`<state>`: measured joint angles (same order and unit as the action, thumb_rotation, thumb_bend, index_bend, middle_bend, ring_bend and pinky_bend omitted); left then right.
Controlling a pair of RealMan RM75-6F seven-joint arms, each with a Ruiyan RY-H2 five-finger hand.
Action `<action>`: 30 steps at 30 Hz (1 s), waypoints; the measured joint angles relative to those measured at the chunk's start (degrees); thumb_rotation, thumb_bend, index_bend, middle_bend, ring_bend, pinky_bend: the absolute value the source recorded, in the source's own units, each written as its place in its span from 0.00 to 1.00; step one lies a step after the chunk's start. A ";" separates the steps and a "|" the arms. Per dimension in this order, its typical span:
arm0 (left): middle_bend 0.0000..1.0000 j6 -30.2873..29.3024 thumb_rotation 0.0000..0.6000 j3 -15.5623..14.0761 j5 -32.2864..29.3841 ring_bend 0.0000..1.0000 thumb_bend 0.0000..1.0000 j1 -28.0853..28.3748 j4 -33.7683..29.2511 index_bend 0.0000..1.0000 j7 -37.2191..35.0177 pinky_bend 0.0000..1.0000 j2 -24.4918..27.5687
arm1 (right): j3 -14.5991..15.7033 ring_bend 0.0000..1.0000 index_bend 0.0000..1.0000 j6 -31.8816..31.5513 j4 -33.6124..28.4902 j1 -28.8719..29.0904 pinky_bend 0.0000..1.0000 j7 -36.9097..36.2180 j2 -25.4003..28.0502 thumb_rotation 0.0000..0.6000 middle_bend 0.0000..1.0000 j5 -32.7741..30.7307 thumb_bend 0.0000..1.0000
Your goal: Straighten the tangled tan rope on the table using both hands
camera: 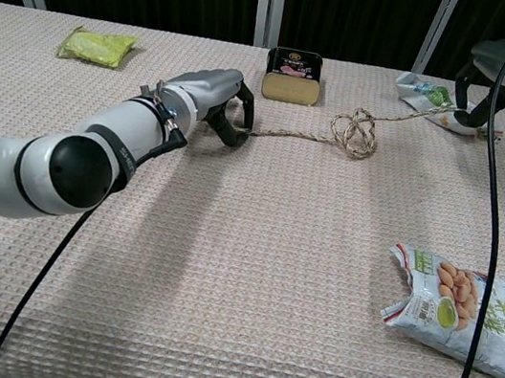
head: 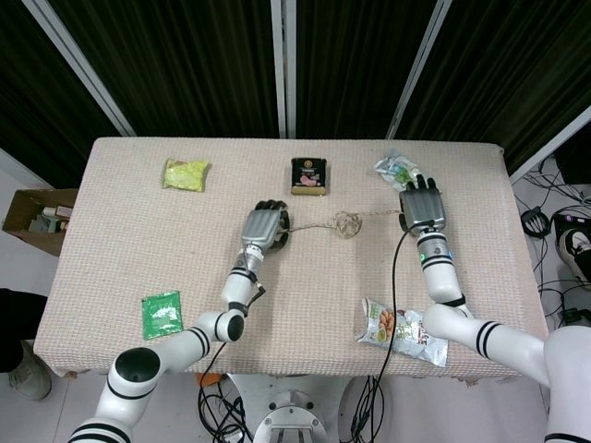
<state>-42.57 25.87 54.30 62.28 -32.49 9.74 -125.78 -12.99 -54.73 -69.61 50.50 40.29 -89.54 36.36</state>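
The tan rope (head: 319, 227) lies across the far middle of the table, with a tangled knot (head: 346, 224) partway along it; the chest view shows the same knot (camera: 354, 133). My left hand (head: 265, 227) sits at the rope's left end with its fingers (camera: 232, 127) curled down around it, hiding the tip. My right hand (head: 421, 209) is at the rope's right end, where the strand (camera: 410, 116) runs up under its fingers (camera: 469, 92). The stretch between knot and right hand looks nearly straight.
A black tin (head: 309, 175) stands just behind the rope. A green-white packet (head: 397, 168) lies beside my right hand. Elsewhere are a yellow-green pouch (head: 186, 173), a green sachet (head: 162, 314) and a snack bag (head: 402, 328). A cardboard box (head: 37, 217) sits off the left edge.
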 measured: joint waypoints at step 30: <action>0.24 -11.60 1.00 -7.80 6.86 0.11 0.52 -24.01 -32.20 0.61 -11.79 0.13 30.39 | 3.33 0.09 0.63 -3.27 -11.13 -12.06 0.18 -14.06 15.02 1.00 0.30 10.17 0.48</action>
<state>-54.17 18.07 61.16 38.27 -64.69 -2.05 -95.38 -9.66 -58.00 -80.74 38.44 26.22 -74.52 46.53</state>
